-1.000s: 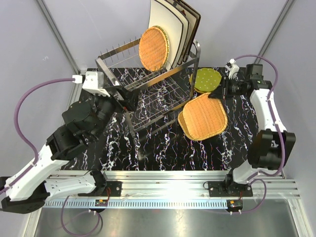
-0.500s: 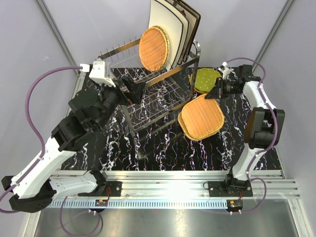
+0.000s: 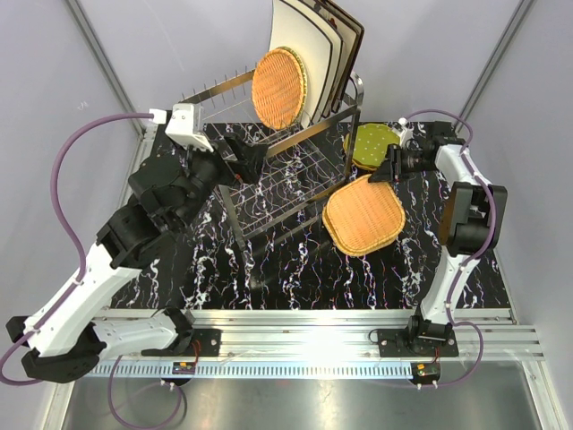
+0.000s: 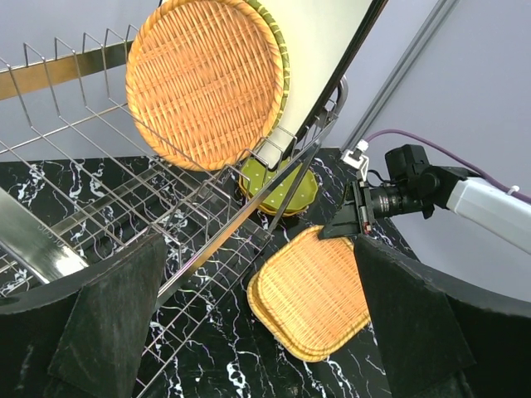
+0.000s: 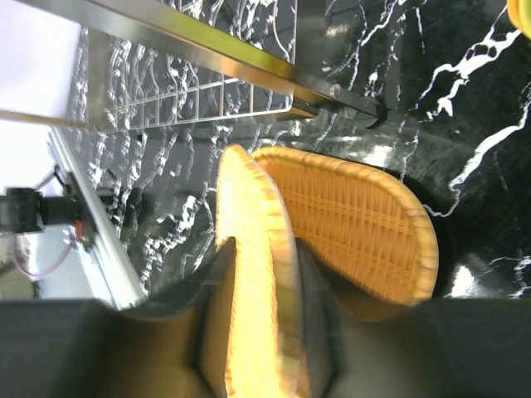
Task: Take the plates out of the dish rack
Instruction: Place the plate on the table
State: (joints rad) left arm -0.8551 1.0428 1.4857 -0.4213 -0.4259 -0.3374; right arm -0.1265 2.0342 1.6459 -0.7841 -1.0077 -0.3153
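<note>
Right wrist: R pincer [image 5: 265, 253] releases rim of orange woven wicker plate [image 5: 249, 203], tilted over second wicker plate [image 5: 357, 224] | L pincer [image 4: 257, 278] wide, by chrome wire dish rack [image 4: 58, 73].

A black desk [image 3: 295, 269] veined with white marbling fills the middle. A silver aluminium rail [image 3: 304, 327] runs along its near edge. Pale grey walls [image 3: 161, 54] enclose it, with slanting metal struts [image 3: 101, 63] at the back corners.

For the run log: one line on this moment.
left gripper: open, at dish rack | right gripper: releasing upper wicker plate at rim | cream plates: racked
</note>
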